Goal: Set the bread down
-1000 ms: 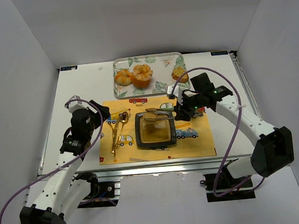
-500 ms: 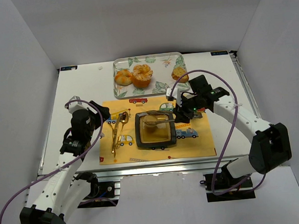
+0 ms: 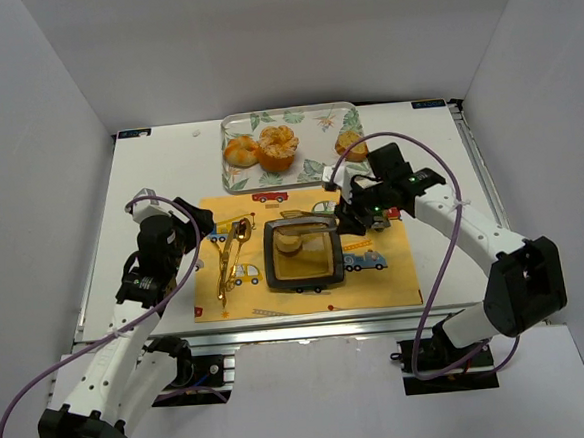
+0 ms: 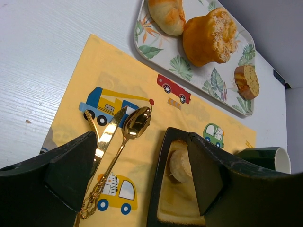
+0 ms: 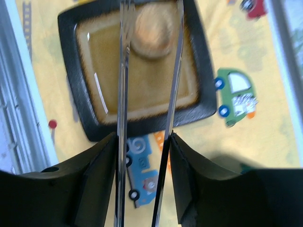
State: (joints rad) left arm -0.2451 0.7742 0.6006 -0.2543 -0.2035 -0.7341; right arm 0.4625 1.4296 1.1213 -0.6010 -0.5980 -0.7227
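The left pincer (image 4: 139, 161) hangs wide open and empty beside the spoon (image 4: 135, 125), out of the way. The right pincer (image 5: 142, 142) grips the tongs (image 5: 124, 94), their arms spread, I think to free the bread (image 5: 151, 30) lying on the dark plate (image 5: 75, 85). Beyond, the tray (image 4: 156, 49) holds other pastries.

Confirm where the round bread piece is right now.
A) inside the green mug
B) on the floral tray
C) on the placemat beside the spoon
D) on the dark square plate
D: the bread lies on the dark square plate, between the arms of the tongs that the right end effector holds.
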